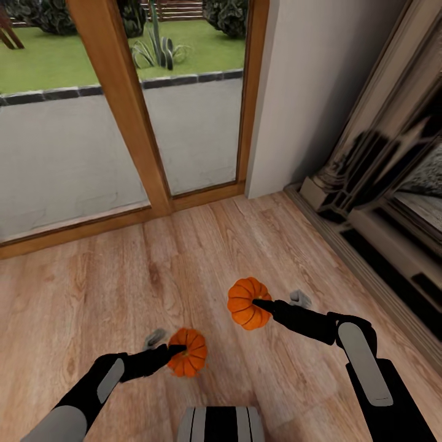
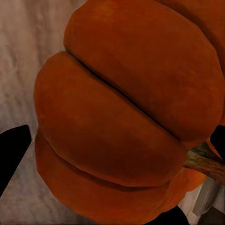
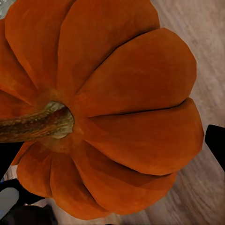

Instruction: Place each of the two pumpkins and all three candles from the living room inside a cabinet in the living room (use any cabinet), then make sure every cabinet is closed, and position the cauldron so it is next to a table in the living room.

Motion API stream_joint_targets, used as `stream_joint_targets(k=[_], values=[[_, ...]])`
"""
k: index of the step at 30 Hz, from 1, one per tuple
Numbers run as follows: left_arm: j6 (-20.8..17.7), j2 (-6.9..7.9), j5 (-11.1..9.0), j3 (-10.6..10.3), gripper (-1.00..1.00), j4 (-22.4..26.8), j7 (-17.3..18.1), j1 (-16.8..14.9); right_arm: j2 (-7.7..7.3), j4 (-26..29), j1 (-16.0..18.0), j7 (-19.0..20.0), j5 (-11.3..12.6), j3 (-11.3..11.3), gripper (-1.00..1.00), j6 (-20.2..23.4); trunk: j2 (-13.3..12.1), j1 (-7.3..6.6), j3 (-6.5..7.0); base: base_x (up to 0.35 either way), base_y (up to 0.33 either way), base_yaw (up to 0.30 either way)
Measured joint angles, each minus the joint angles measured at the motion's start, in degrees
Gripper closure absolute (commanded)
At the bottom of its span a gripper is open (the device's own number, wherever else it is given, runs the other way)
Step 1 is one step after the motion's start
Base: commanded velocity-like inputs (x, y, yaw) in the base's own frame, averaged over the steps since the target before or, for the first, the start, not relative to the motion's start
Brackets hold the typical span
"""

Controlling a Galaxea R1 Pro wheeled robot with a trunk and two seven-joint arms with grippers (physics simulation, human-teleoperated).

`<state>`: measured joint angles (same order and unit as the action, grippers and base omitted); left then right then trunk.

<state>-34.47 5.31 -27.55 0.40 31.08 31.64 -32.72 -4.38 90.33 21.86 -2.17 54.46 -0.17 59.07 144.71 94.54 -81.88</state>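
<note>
Orange fills both arms' work: in the head view the left tool (image 1: 178, 350) is closed on one pumpkin (image 1: 188, 352) held low above the wooden floor (image 1: 92, 288); the right tool (image 1: 261, 303) is clamped on the second pumpkin (image 1: 248, 303), held higher and further forward; a glass door (image 1: 184, 123) stands ahead, a fireplace to the right; no cabinet is in sight.

Left wrist view: ribbed pumpkin (image 2: 126, 122) sits between the dark fingers (image 2: 11, 150), stem to one side.

Right wrist view: the other pumpkin (image 3: 117, 108) shows its woody stem (image 3: 33, 123); one finger is at its top, by the stem.

Both look light and rigid, their smooth rind likely slippery; gripping across the ribs seems safer than the stem.
</note>
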Motion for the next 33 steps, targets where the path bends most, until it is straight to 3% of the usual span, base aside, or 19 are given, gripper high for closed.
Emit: stream_joint_targets(k=[1, 3, 5, 6, 8, 10, 12, 16, 21, 24, 25, 33], values=[[-3.0, 1.36, -0.8, 2.2, 1.0, 0.4, 0.2, 0.0, 0.0, 0.0, 0.0, 0.0, 0.0, 0.0, 1.0, 0.0, 0.0, -0.03, 0.22, 0.0, 0.0, 0.0], [-7.3, 4.49, -0.1, 5.6, 1.0, 2.5, 0.3, 0.0, 0.04, 0.0, 0.0, 0.0, -0.1, 0.0, 1.0, 0.0, 0.0, -0.08, 0.67, 0.0, 0.0, 0.0], [-11.5, 7.73, -1.0, 7.5, 1.0, 5.3, 0.4, 0.0, 0.07, 0.0, 0.0, 0.0, -0.2, 0.0, 1.0, 0.0, -0.1, -0.13, 1.11, 0.0, 0.0, 0.0], [-13.1, 9.37, -0.3, 8.0, 1.0, 6.2, 0.6, 0.0, 0.08, 0.0, 0.0, 0.0, -0.3, 0.0, 1.0, 0.0, -0.1, -0.16, 1.33, 0.0, 0.0, 0.0], [-18.0, 11.96, -0.3, 8.5, 1.0, 7.8, 3.4, 0.0, 0.08, -0.1, 0.0, 0.0, -0.3, 0.0, 1.0, -0.1, -0.1, -0.21, 1.77, 0.0, 0.0, 0.0], [-21.8, 14.42, -1.5, 8.4, 1.0, 9.2, 11.5, 0.2, 0.12, -0.1, 0.0, 0.0, -0.4, 0.0, 1.0, -0.2, -0.1, -0.26, 2.22, 0.0, 0.0, 0.0], [-22.2, 16.06, 0.1, 7.9, 1.0, 9.6, 18.4, 0.5, 0.16, -0.1, 0.1, 0.0, -0.4, 0.2, 1.0, -0.2, -0.2, -0.31, 2.66, 0.0, 0.0, 0.0], [-23.2, 19.92, 0.3, 7.7, 1.0, 9.8, 25.7, 0.9, 0.19, -0.2, 0.2, -0.1, -0.4, 0.3, 1.0, -0.2, -0.2, -0.41, 3.55, 0.0, 0.0, 0.0], [-25.3, 22.42, -0.2, 7.6, 1.0, 11.3, 37.3, 0.8, 0.21, -0.3, 0.2, -0.1, -0.5, 0.0, 1.0, -0.1, -0.3, -0.54, 4.66, 0.0, 0.0, 0.0], [-25.2, 23.69, 0.1, 7.5, 1.0, 14.8, 40.6, 1.1, 0.25, -0.2, 0.3, -0.1, -0.5, -0.1, 1.0, -0.1, -0.3, -0.62, 5.32, -0.007, 0.0, 0.0], [-25.1, 24.11, 0.1, 5.8, 1.0, 15.8, 42.2, 1.3, 0.2, -0.3, 0.5, -0.1, -0.4, -0.2, 1.0, -0.1, -0.3, -0.64, 5.54, -0.213, 0.0, 0.0], [-25.0, 24.39, 0.7, 5.2, 1.0, 16.1, 42.7, 1.4, 0.72, -0.3, 0.5, -0.2, -0.6, -0.2, 1.0, -0.2, -0.4, -0.81, 7.31, -0.322, 0.0, 0.0]])
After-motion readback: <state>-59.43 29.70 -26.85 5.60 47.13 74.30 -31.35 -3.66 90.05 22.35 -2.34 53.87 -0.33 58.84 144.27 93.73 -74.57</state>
